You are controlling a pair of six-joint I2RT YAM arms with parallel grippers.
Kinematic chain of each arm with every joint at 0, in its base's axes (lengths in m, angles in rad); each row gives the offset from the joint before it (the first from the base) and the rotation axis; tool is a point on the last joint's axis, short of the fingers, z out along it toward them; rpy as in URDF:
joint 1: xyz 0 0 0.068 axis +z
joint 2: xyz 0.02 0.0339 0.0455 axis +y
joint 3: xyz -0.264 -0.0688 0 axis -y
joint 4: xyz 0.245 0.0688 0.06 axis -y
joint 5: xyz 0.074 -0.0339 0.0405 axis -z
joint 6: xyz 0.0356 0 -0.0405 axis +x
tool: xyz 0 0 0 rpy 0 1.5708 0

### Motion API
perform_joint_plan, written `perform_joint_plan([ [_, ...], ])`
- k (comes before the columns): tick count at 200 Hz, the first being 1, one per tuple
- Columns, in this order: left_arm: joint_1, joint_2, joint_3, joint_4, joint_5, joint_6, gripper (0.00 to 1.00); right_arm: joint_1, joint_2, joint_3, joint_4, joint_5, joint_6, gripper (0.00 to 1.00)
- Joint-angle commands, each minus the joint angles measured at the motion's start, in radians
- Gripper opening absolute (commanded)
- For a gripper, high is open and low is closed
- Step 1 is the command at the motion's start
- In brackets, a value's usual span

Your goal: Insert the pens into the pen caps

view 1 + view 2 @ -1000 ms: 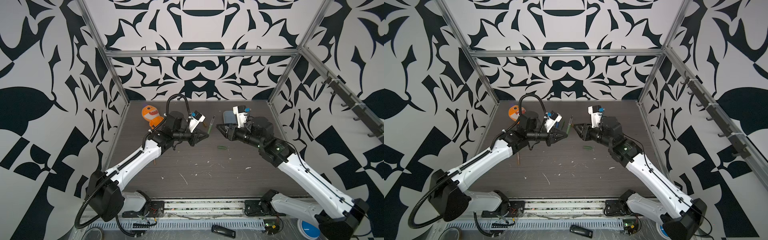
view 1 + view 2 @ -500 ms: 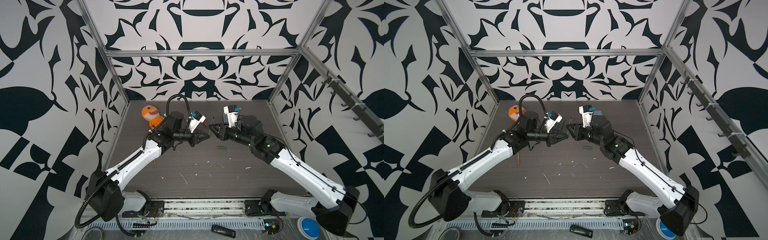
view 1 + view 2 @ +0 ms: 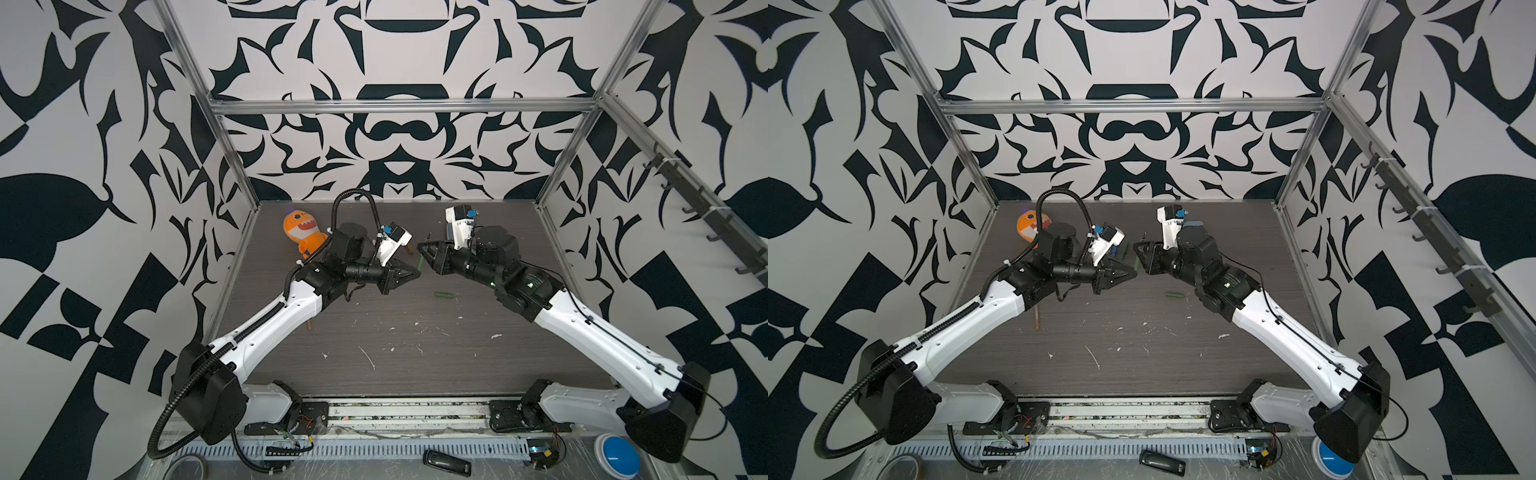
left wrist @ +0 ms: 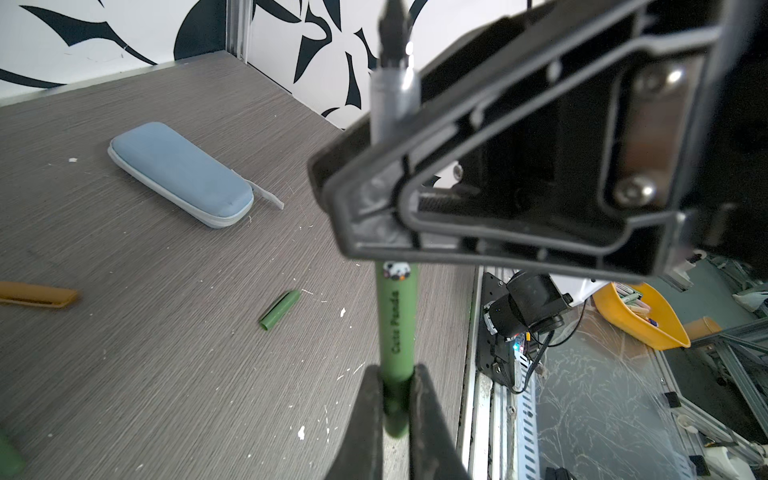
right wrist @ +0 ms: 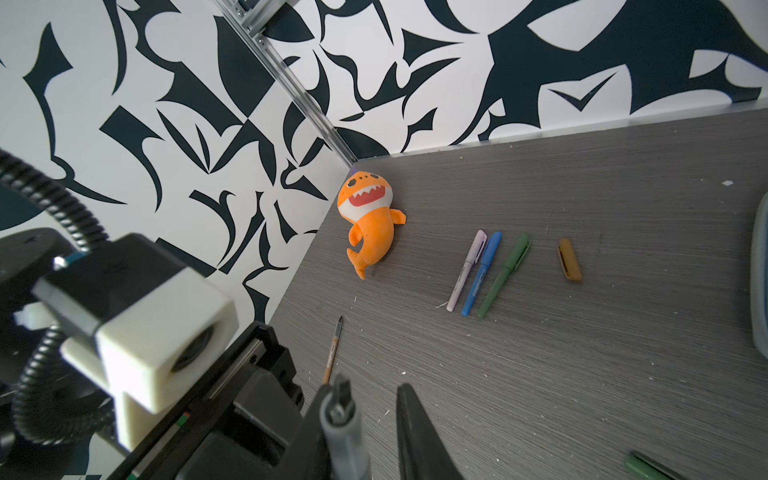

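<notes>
The left claw (image 4: 397,376) is pinched tight on the green pen (image 4: 397,324). It holds the pen near its back end, up off the table (image 4: 145,374). The pen's grey front part and dark tip reach over to the right claw (image 5: 365,395). That claw's two fingers sit one on each side of the grey part. They are close together but not pinching: one finger is right by the pen, and there is a gap at the other. A loose green cap (image 4: 280,309) lies on the table near the right claw, on its arm's side. An orange-brown cap (image 5: 569,259) lies well away from the right claw. Beside it lie a pink pen (image 5: 467,270), a blue pen (image 5: 482,272) and another green pen (image 5: 505,274), all with caps on. An orange-brown pen (image 5: 333,349) with no cap lies by the left arm, behind the left claw. A blue case (image 4: 178,172) lies past the green cap.
</notes>
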Motion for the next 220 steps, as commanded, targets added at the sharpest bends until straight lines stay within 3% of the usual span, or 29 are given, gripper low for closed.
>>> perform_joint_plan([
  [1,-0.003,-0.024,-0.01,0.018,0.016,0.007,0.0,0.007,-0.005,0.032,0.049,-0.014,0.012,0.22],
  [38,-0.003,-0.021,-0.009,0.017,0.016,0.004,0.0,0.007,-0.023,0.018,0.054,-0.016,0.023,0.01],
  [63,-0.004,-0.017,-0.011,0.025,0.029,-0.006,0.29,0.008,-0.052,-0.015,0.083,-0.008,0.045,0.0],
  [75,-0.003,-0.014,-0.01,0.029,0.033,-0.013,0.32,0.009,-0.062,-0.031,0.098,-0.007,0.058,0.0],
  [130,-0.003,0.001,-0.012,0.037,0.033,-0.024,0.3,0.04,-0.059,-0.073,0.146,-0.013,0.077,0.0],
  [165,-0.003,0.005,-0.013,0.042,0.038,-0.028,0.19,0.047,-0.049,-0.08,0.167,-0.018,0.082,0.0],
  [208,-0.003,0.015,-0.009,0.042,0.052,-0.034,0.19,0.048,-0.066,-0.089,0.197,0.021,0.083,0.0],
  [220,-0.003,0.018,-0.007,0.041,0.052,-0.035,0.14,0.048,-0.066,-0.093,0.21,0.024,0.086,0.0],
])
